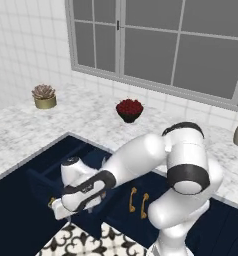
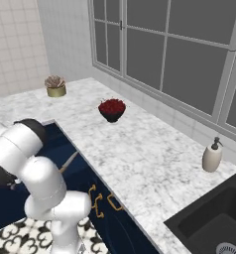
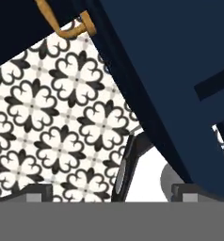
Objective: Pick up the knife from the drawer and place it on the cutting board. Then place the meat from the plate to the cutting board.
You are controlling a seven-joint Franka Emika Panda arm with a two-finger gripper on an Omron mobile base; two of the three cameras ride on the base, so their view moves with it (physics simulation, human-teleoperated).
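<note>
Marble counter (image 2: 140,158) runs under a tall window (image 1: 181,45), carrying a bowl of berries (image 1: 129,109), a small potted plant (image 1: 44,96) and a soap bottle (image 2: 212,156). Below its edge the drawer (image 1: 56,172) stands pulled out, and the gripper (image 1: 58,209) hangs low at its front, just beside the brass handle (image 3: 67,26), above the patterned floor tiles (image 3: 48,127). The fingers are parted. A pale slim shape in the drawer, up and behind the gripper, may be the knife (image 2: 68,162).
</note>
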